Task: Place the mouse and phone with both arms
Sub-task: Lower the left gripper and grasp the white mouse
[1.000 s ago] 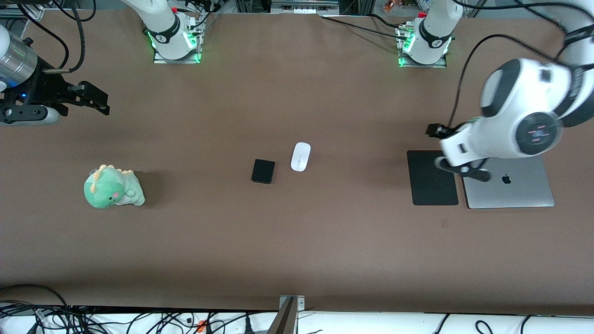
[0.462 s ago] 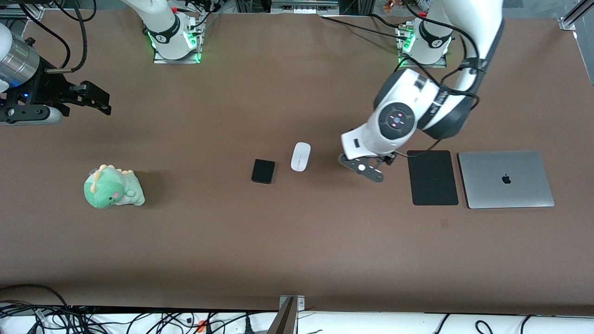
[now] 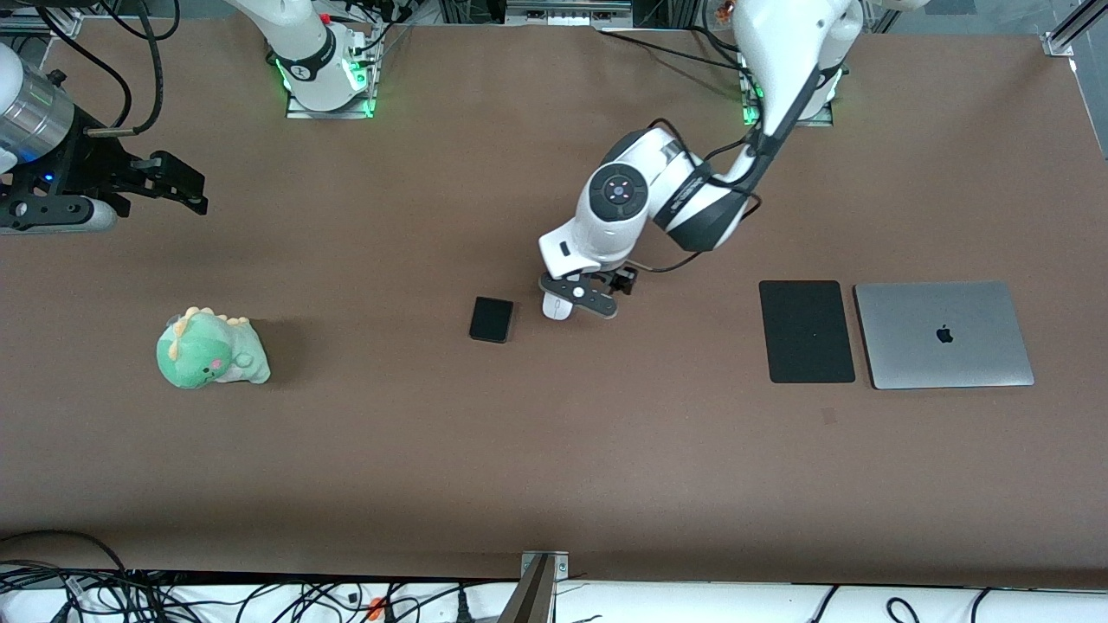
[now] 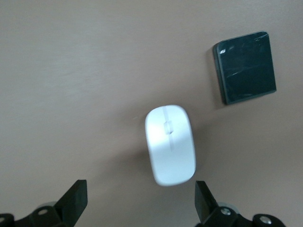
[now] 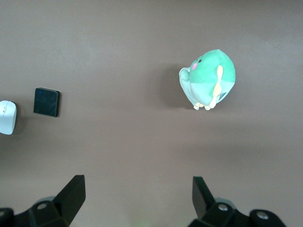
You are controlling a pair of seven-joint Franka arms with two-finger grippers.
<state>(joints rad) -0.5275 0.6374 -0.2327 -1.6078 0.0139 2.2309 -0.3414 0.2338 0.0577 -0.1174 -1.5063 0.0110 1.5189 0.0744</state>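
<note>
A glossy white plastic mouse [image 4: 170,144] is catching a soft sheen on a matt brown tabletop [image 3: 554,450], beside a black phone [image 4: 245,67] whose smooth glass-like face is showing fine scratches. A plush green dinosaur toy [image 3: 210,350] is showing soft, fuzzy cloth, while the laptop [image 3: 944,334] is presenting a brushed silver metal lid next to a matt black mouse pad [image 3: 806,331].

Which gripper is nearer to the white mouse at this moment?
Left. The left gripper is over the mouse, fingers open to either side of it, not touching. The right gripper waits at the right arm's end of the table, open, well away from it.
</note>
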